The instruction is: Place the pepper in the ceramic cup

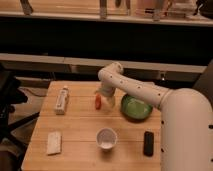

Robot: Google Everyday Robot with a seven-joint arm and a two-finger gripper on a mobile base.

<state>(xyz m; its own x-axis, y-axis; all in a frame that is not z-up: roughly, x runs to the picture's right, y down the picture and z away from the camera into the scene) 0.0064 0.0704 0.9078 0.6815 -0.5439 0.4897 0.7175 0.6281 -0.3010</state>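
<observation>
The pepper [98,102], small and red-orange, lies on the wooden table [80,125] just left of centre. My gripper [105,99] reaches down right beside it, at its right side, and stands open; the white arm comes in from the right. Whether a finger touches the pepper is hidden. The ceramic cup [106,138], white and round, stands upright nearer the front edge, below the pepper and apart from the gripper.
A green bowl [136,107] sits right of the gripper under the arm. At the left lies a white tube [62,100], at the front left a white packet [53,142], and at the front right a black object [148,143]. A dark chair stands left of the table.
</observation>
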